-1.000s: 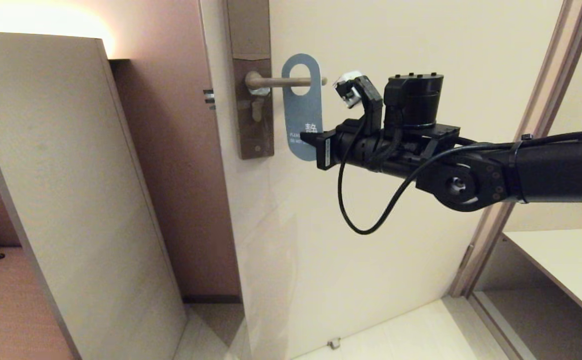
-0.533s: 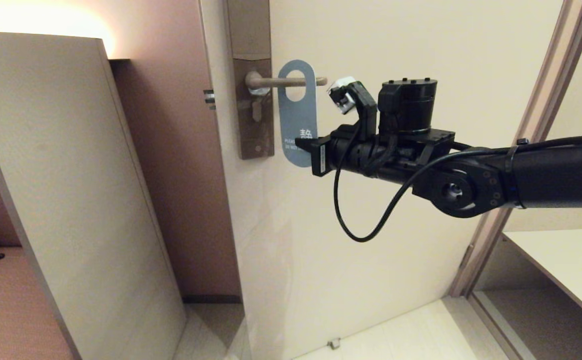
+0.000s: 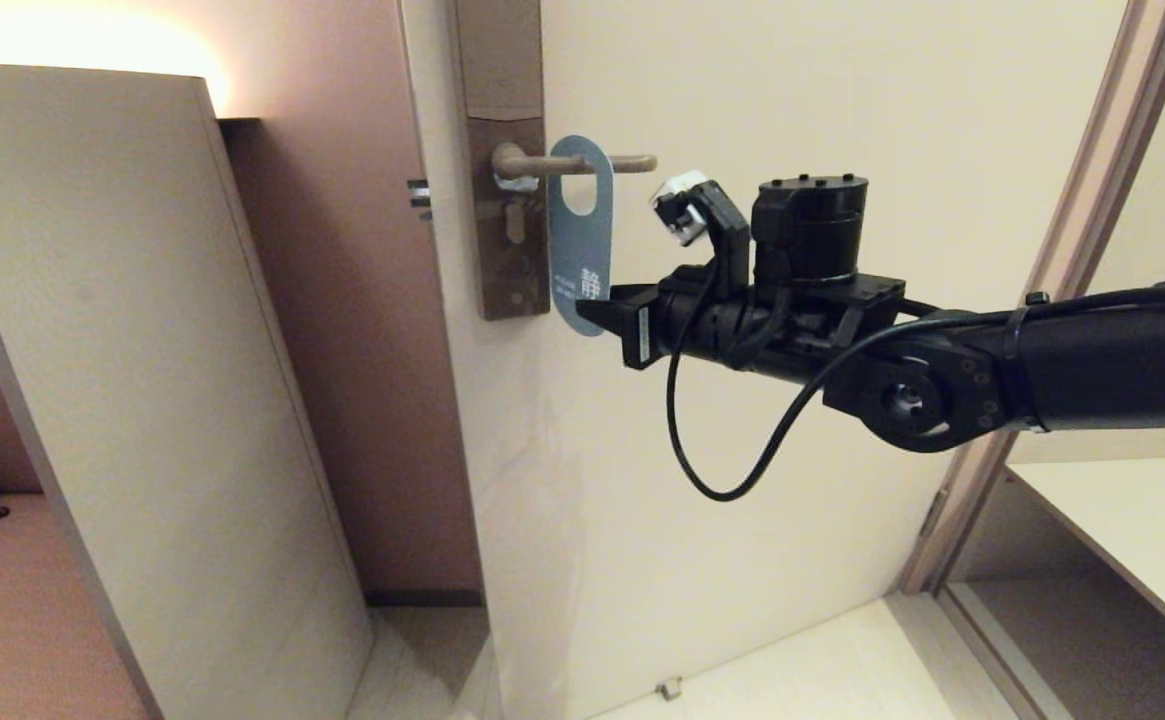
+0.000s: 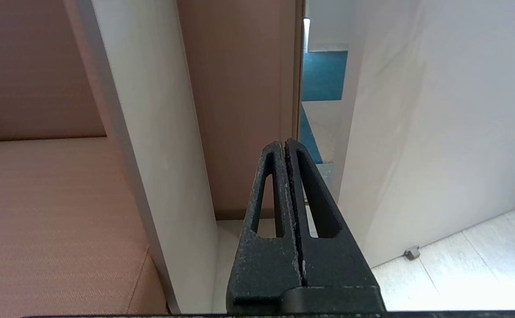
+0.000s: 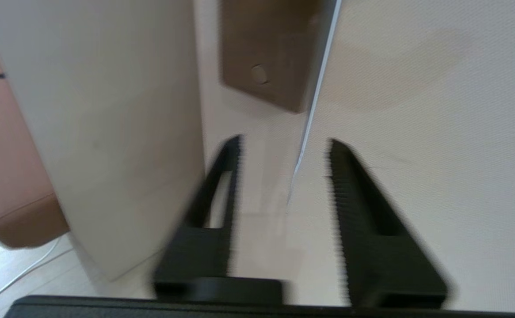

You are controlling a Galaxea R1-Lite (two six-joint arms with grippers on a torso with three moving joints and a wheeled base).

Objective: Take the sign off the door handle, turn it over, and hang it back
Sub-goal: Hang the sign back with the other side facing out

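sign [image 3: 579,240] hangs on door handle [image 3: 582,165] by oval hole, blue side out, turned nearly edge-on to door; right gripper [image 3: 607,312] at its lower tip, jaws apart, card edge [image 5: 310,110] between fingers [image 5: 222,176] but unclamped; left gripper [image 4: 286,176] parked away from door, jaws together

risks, judged:
- hole sits mid-lever, not against lock plate [image 3: 507,210]; pulling arm back carelessly could drag card toward lever end, dropping it
- finger snagging edge, card swings or bends

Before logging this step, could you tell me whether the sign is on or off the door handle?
On: the door handle passes through the hole of the sign, which hangs blue side out.
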